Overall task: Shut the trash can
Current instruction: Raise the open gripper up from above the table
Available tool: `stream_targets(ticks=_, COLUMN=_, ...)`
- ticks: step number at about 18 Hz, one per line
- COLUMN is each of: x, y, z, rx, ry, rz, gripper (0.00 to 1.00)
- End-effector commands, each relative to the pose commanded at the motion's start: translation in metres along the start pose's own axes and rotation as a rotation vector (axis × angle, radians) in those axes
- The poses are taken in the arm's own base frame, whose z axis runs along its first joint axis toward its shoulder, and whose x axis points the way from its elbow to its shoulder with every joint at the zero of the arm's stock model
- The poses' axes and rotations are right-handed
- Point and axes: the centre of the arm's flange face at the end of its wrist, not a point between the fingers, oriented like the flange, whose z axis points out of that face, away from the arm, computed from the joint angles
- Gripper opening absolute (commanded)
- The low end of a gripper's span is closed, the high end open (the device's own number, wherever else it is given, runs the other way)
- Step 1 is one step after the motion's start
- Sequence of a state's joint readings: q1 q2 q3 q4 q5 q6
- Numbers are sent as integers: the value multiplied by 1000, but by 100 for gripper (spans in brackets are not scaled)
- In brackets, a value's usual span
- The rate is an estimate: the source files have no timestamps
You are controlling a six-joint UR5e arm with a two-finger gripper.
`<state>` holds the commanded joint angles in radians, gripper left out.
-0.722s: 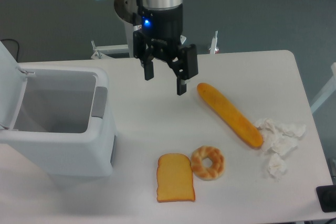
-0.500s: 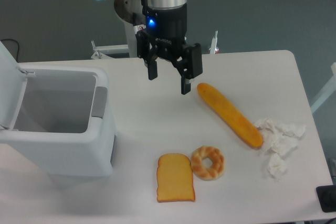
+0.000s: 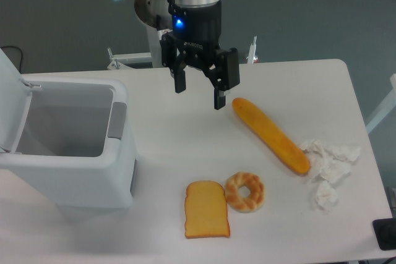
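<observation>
Your gripper (image 3: 199, 95) hangs above the table (image 3: 167, 134) with fingers spread wide, holding nothing. The trash can (image 3: 68, 146) sits at its eight o'clock, well apart, lid up.

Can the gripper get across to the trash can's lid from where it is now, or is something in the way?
Probably yes. The gripper hangs open above bare table, right of the trash can. The raised lid stands at the far left edge. The baguette, toast and bagel lie on the other side.
</observation>
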<state>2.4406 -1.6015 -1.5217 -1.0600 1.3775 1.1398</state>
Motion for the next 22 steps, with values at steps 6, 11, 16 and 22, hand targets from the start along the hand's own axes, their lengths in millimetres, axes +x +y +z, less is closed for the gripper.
stream_targets(ticks=6, x=3, y=-3, z=2, rx=26, ry=16, rz=-27, gripper=100)
stream_targets(ticks=11, x=5, y=-2, z=2, rx=26, ry=18, rz=-29, gripper=100)
stream_targets(ticks=16, x=7, y=-3, z=-5, rx=29, ry=11, rz=-90, gripper=100)
stream_targets(ticks=22, x=10, y=-7, z=-15, rx=39, ry=2, rz=-275, gripper=100)
